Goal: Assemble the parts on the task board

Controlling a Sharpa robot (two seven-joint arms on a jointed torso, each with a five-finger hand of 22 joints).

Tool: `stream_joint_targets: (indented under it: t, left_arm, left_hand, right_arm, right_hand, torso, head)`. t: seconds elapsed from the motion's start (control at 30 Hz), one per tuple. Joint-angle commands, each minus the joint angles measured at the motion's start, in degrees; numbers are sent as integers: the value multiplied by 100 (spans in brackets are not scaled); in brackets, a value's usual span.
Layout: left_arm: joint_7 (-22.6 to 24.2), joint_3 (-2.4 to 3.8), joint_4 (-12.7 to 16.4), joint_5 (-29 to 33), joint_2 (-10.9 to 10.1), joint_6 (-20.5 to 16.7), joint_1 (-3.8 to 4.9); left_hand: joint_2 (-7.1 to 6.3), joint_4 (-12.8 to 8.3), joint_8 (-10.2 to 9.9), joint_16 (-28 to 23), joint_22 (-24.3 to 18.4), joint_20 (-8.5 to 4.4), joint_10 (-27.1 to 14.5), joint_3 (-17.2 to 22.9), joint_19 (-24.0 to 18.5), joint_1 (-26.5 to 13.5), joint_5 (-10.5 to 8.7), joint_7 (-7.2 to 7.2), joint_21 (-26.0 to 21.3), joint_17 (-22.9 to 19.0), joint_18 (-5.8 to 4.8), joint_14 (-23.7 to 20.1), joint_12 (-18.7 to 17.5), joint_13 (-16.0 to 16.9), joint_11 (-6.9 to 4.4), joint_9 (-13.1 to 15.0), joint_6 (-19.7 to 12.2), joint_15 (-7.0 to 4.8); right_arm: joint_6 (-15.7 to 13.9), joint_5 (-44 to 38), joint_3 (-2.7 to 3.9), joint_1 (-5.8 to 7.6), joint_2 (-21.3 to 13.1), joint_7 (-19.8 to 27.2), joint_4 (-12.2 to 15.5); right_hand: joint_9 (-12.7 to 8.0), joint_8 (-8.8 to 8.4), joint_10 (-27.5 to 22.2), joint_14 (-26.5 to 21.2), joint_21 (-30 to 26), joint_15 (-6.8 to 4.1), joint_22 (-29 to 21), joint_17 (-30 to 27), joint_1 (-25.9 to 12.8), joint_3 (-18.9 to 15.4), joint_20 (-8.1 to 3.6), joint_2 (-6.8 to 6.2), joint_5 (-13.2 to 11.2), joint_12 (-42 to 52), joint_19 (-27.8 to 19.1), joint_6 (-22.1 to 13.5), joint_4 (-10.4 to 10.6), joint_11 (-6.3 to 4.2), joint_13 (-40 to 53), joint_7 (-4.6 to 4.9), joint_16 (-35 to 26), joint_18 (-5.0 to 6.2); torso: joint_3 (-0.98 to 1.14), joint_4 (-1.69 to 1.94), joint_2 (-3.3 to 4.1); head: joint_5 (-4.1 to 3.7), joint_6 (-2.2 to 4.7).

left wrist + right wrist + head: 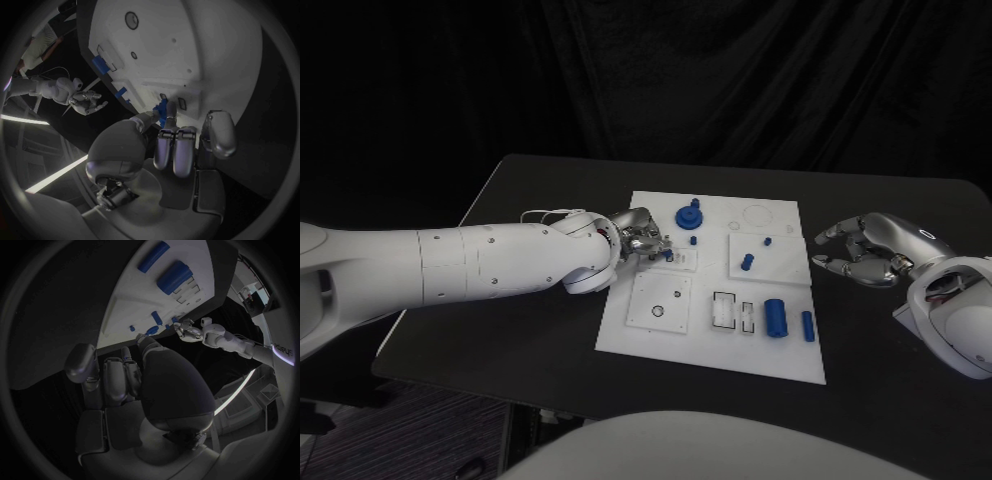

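The white task board lies in the middle of the black table. My left hand hovers over the board's left middle and pinches a small blue part just above the surface. The left wrist view shows that blue part between the fingertips and thumb, close over the board. My right hand hangs beside the board's right edge, fingers loosely bent and apart, with nothing in it. A blue knob stands near the board's far side.
More blue parts lie on the board: a short peg, a thick cylinder and a slim cylinder. Both cylinders, the thick one and the slim one, appear in the right wrist view. Recessed slots and a round hole sit near the front.
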Motion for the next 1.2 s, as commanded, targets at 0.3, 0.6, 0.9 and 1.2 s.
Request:
stream_joint_targets:
  t: [0.3, 0.6, 0.9, 1.2]
  left_arm:
    - [-27, -7, 53, -2, -18, 154, -73]
    - [-35, -7, 96, -2, -37, 171, -93]
    - [-43, -7, 102, -2, -48, 187, -101]
    - [-6, -7, 104, -2, -47, 199, -104]
  left_hand:
    - [15, -236, -30, 15, 869, 4, 615, 268, -9, -21, -20, -35, -21, 1509, 88, 596, 20, 1509, -1, 6, 6, -20]
    - [15, -236, -30, 15, 869, 4, 615, 268, -9, -21, -20, -35, -21, 1509, 88, 596, 20, 1509, -1, 6, 6, -20]
    - [19, -230, -37, 15, 863, 5, 615, 269, -15, -31, -33, -35, -39, 1509, 92, 596, 20, 1509, -1, 4, 0, -20]
    - [33, -124, -70, 15, 855, 12, 615, 195, -27, -162, -295, -31, -68, 1509, 95, 596, 20, 1509, 7, -10, 2, -11]
  right_arm:
    - [10, -4, 4, -15, -4, -106, -1]
    - [16, -4, 4, -16, 0, -108, -6]
    - [30, -4, 4, -19, -7, -121, -5]
    - [45, -4, 4, -20, -8, -139, -4]
  right_hand:
    - [-5, 16, -40, 27, -23, 42, 654, -4, 44, 31, -15, -15, 18, -24, -41, 37, 6, 5, -5, -2, -29, 64]
    - [-15, 14, -46, 26, -40, 42, 650, -7, 48, 39, -15, -20, 38, -32, -45, 38, 3, 5, -16, -1, -32, 66]
    - [-15, 14, -46, 26, -40, 42, 650, -7, 48, 39, -15, -20, 38, -32, -45, 38, 3, 5, -16, -1, -32, 66]
    - [-21, 12, -44, 24, -44, 42, 650, -13, 49, 44, -15, -22, 46, -31, -45, 37, 2, 6, -14, 0, -37, 67]
  torso:
    - [2, 3, 1]
    - [1, -4, -7]
    - [1, 2, -3]
    - [0, 0, 0]
  head:
    - [-20, -1]
    - [-8, -1]
    - [-10, -1]
    - [-4, -1]
